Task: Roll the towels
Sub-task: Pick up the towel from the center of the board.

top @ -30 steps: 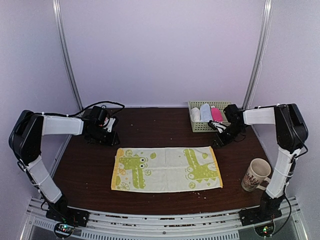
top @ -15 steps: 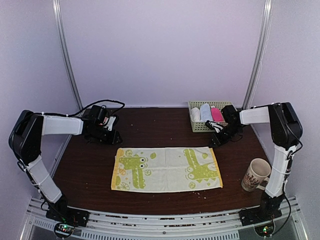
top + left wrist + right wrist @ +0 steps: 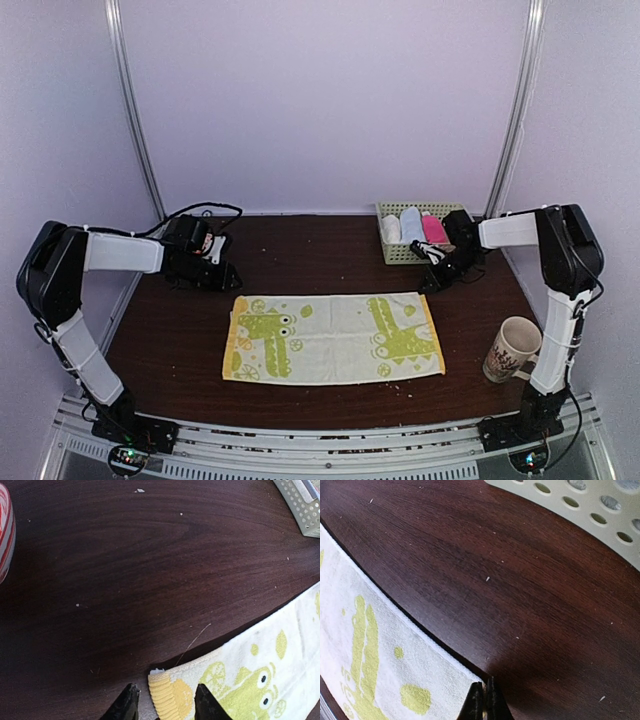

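The patterned towel (image 3: 335, 338) is showing matt, nubby terry cloth; the table (image 3: 300, 262) is gleaming as smooth, dark-grained wood; the basket (image 3: 402, 254), matt plastic.

no readable text, label, brand or number in any view. mug (image 3: 513, 348) at near right carries dark markings on side, too small to tell whether lettering. yellow-green towel (image 3: 335, 337) at table middle bears only printed crocodile figures and round dots, no letters. basket (image 3: 405, 250) at far right shows plain perforated wall, unmarked.
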`<state>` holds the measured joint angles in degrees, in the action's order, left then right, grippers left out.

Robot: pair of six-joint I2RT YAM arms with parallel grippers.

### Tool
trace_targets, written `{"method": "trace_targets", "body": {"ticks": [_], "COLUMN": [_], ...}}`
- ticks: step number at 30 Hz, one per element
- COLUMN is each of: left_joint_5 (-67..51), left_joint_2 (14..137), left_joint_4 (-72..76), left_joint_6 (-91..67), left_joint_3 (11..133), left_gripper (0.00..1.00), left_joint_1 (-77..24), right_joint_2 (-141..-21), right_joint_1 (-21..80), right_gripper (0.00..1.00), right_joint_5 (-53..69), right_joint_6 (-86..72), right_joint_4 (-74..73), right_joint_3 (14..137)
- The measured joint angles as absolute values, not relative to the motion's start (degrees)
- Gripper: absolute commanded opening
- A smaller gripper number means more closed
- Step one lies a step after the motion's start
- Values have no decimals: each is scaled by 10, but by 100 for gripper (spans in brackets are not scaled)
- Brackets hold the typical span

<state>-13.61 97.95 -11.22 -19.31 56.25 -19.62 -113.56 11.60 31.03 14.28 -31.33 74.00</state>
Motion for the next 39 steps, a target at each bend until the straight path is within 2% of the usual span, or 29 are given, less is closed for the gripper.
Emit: {"method": "trace_targets", "body": {"ticks": [15, 22, 29, 39], "left_joint_5": [-212, -255, -281, -268], "left_joint_2": [1033, 1054, 1065, 1027], "left_joint_4": [-43, -17, -12, 15], "left_joint_6": [-245, -251, -256, -267], "left_joint_3": [529, 529, 530, 510], "left_gripper": [37, 23, 0, 0], "left_joint_1": [-167, -167, -166, -166], "right_joint_2": [-1117, -1117, -1117, -1116], "right_joint_1": [114, 114, 114, 108], "right_gripper": [0, 0, 0, 0], "right_joint_5": [312, 314, 317, 317], "right_joint_6": [148, 149, 150, 149], "right_joint_4": [-308, -308, -308, -304], "right_joint_3": [748, 748, 748, 748]}}
